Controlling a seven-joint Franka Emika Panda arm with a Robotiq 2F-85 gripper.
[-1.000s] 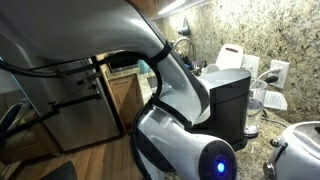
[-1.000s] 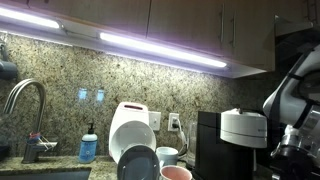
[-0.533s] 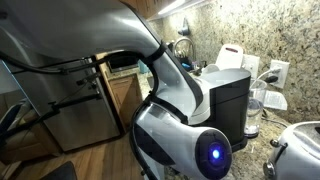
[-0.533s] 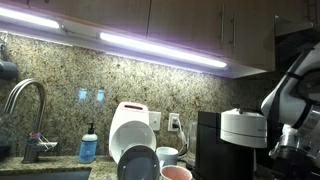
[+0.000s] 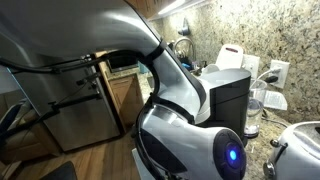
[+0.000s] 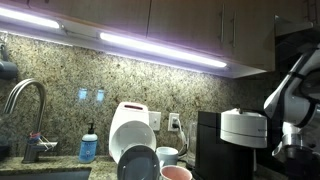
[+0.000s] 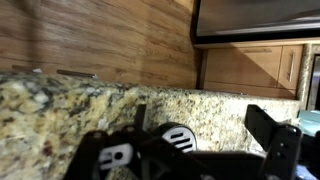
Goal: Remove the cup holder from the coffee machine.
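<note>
The coffee machine (image 5: 232, 98) stood upright, a tall black box with a flat top, toward 3 o'clock in an exterior view. Its round silver-grey domed head (image 6: 243, 127) jutted from the dark body's 3 o'clock side in an exterior view, level and closed. The cup holder was hidden in every view.

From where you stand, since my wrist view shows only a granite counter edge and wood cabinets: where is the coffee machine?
Observer: The coffee machine stands against the granite backsplash, with the arm close beside it.
Operator: Can you see the cup holder on it?
Observer: No. In both exterior views the machine's lower front is blocked by the arm or cut off by the frame.
Operator: Is anything crowding the machine?
Observer: A white cup and a pink cup sit next to it, on the side toward the sink faucet.
</note>
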